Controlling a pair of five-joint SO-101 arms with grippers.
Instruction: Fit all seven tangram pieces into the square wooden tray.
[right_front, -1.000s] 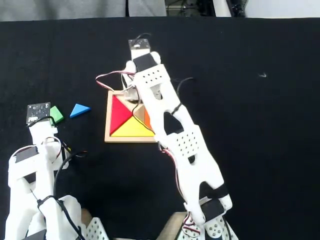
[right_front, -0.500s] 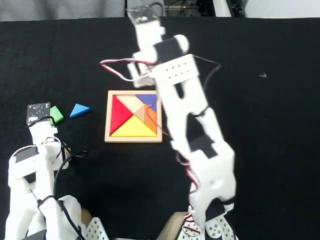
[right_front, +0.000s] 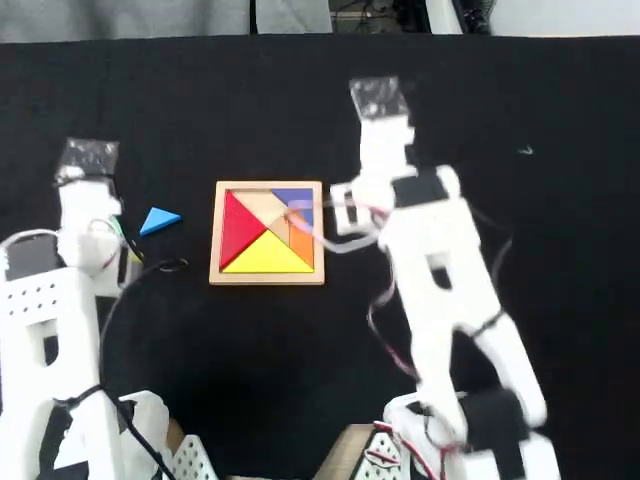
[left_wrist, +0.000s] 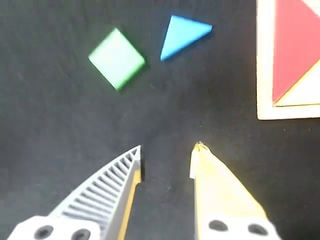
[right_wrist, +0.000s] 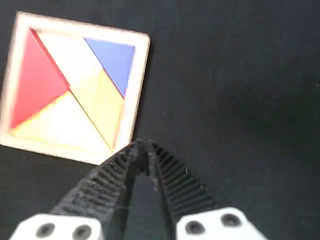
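The square wooden tray (right_front: 216, 233) lies mid-table and holds red (right_front: 238, 228), yellow (right_front: 266, 258), dark blue (right_front: 296, 198) and orange (right_front: 302, 238) pieces around a pale patch. Left of it lie a light blue triangle (right_front: 159, 220) and a green square (left_wrist: 116, 58), both loose on the black cloth. My left gripper (left_wrist: 167, 149) hangs open and empty a little short of those two pieces. Just off the tray's (right_wrist: 142, 75) right side, my right gripper (right_wrist: 145, 145) is shut on nothing.
The left arm (right_front: 85, 230) stands over the table's left side and covers the green square from above. The right arm (right_front: 420, 215) rises just right of the tray. Black cloth stretches bare to the far right.
The right arm lifted off the tray, swung toward the far edge, then moved to the tray's right side. The left arm rose higher, its gripper still short of the loose pieces.
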